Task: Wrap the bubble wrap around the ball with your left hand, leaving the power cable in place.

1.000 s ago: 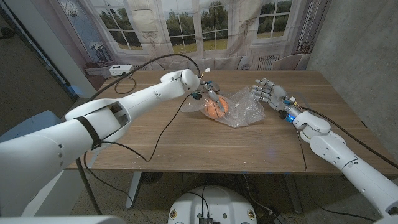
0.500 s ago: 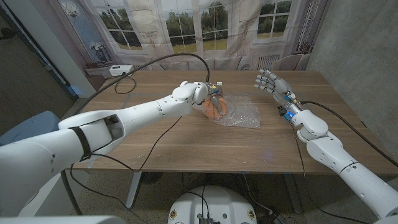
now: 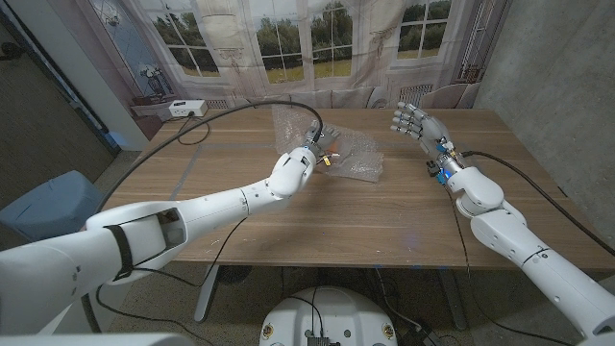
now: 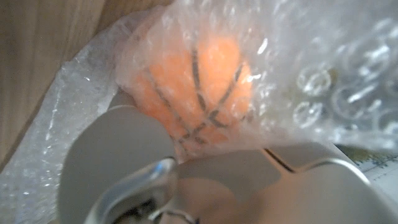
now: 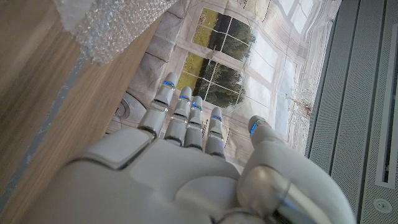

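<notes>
Orange ball with black seam lines like a basketball fills the upper middle of the left wrist picture, covered by the clear sheet of bubble wrap, whose film lies over its top and right side and trails off to the lower left over the wood. In the head picture the bubble wrap sits just above centre on the brown wooden table, and the ball itself cannot be made out there under the plastic. The left hand is over the middle of the wrap, and part of the sheet stands up above it at the upper middle of the frame. In the wrist picture pale fingers press against the wrapped ball from below, though the blur leaves it unclear whether the hand is grasping ball and wrap together. A black power cable arcs from the hand towards the upper left, past a white box on the table's far left corner. The right hand hovers at upper right, well apart from the wrap, fingers spread and holding nothing.
</notes>
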